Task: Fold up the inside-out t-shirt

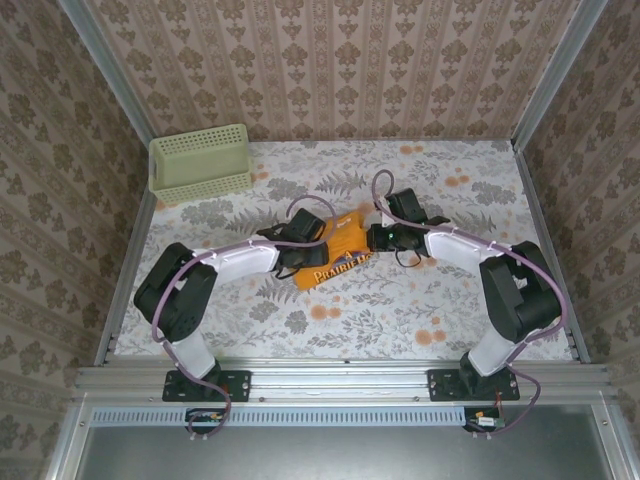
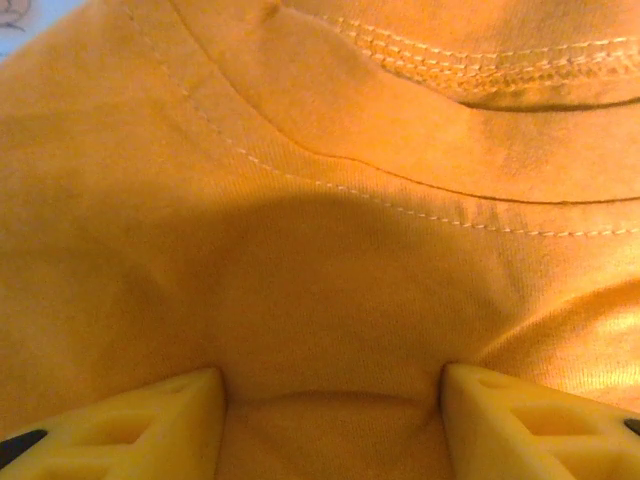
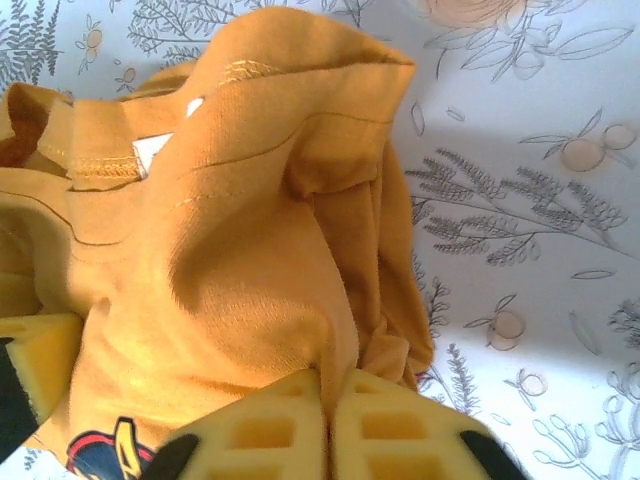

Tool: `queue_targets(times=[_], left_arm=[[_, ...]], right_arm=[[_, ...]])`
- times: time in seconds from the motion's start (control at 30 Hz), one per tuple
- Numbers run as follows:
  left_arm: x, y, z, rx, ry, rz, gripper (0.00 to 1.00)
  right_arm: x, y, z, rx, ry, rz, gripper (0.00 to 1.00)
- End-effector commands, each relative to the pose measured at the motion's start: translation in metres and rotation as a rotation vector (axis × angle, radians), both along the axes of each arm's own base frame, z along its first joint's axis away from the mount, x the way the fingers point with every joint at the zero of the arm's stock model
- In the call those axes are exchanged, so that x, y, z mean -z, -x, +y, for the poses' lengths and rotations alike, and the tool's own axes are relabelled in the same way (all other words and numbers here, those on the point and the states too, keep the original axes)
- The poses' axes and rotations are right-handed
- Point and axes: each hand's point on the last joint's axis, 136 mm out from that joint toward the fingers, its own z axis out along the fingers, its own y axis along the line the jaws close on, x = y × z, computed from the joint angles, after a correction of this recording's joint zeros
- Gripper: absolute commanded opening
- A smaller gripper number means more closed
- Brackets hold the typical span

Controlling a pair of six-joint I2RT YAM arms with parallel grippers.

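Patterned wallpaper walls (image 1: 330, 60) close in a worktop (image 1: 420, 310) covered with a floral print. From the top camera you see a pale green mesh basket (image 1: 200, 163) at the upper left of the frame, against the back wall and well apart from everything else. The inside-out t-shirt (image 1: 335, 262) lies bunched at the centre of that frame, between your two arms, with white lettering (image 1: 343, 270) showing along its lower edge.

Your left tool (image 1: 298, 252) sits over the shirt's left side and your right tool (image 1: 376, 238) meets its upper right corner, but from above you cannot read either one's jaws.

The wrist cameras give you that. In the left wrist view the yellow fingers (image 2: 150, 420) stand well apart at the bottom corners, released, with plain orange cloth spread across the gap and stitched seams (image 2: 450, 50) curving across the top of the frame.

In the right wrist view the yellow fingers (image 3: 270, 430) are clenched together at the bottom centre, and a fold of the shirt runs down into their tips. The cloth rises in a rumpled peak toward the top of that frame, with the bare worktop showing on the right. A scrap of the print (image 3: 105, 450) shows at the lower left.
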Motion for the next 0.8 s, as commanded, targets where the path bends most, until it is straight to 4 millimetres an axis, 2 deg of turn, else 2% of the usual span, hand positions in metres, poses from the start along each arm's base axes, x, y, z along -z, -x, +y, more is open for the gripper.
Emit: queue_targets(times=[0.0,0.13,0.2,0.3,0.33,0.4,0.5,0.57,0.67,0.73,0.77], left_arm=[[0.014,0.004,0.01,0.041,-0.052,0.01,0.59],[0.018,0.005,0.014,0.053,-0.077,0.004,0.6],[0.02,0.005,0.015,0.059,-0.086,0.002,0.6],[0.021,0.004,0.014,0.067,-0.085,-0.002,0.6],[0.02,0.004,0.013,0.071,-0.08,-0.002,0.61],[0.017,0.004,0.009,0.086,-0.065,-0.004,0.61],[0.0,0.006,-0.001,0.125,-0.016,-0.015,0.62],[-0.018,0.012,-0.017,0.199,0.043,0.012,0.6],[-0.045,0.02,-0.016,0.193,0.052,-0.003,0.62],[-0.048,0.02,-0.011,0.165,0.105,-0.012,0.64],[-0.046,0.019,-0.008,0.146,0.138,-0.007,0.65]], right_arm=[[-0.004,0.0,-0.022,0.05,0.133,0.031,0.0],[-0.009,0.011,-0.037,0.07,0.21,0.083,0.0],[-0.01,0.019,-0.036,0.056,0.199,0.107,0.04],[-0.01,0.028,-0.034,0.059,0.156,0.134,0.15],[-0.011,0.031,-0.036,0.067,0.15,0.146,0.21],[-0.013,0.035,-0.043,0.089,0.179,0.153,0.43],[-0.027,0.033,-0.047,0.1,0.22,0.094,0.57],[-0.039,0.032,-0.039,0.086,0.229,0.042,0.59],[-0.057,0.03,-0.015,0.056,0.246,-0.04,0.6],[-0.056,0.023,-0.004,0.068,0.236,-0.073,0.6],[-0.047,0.019,-0.002,0.086,0.226,-0.05,0.6]])
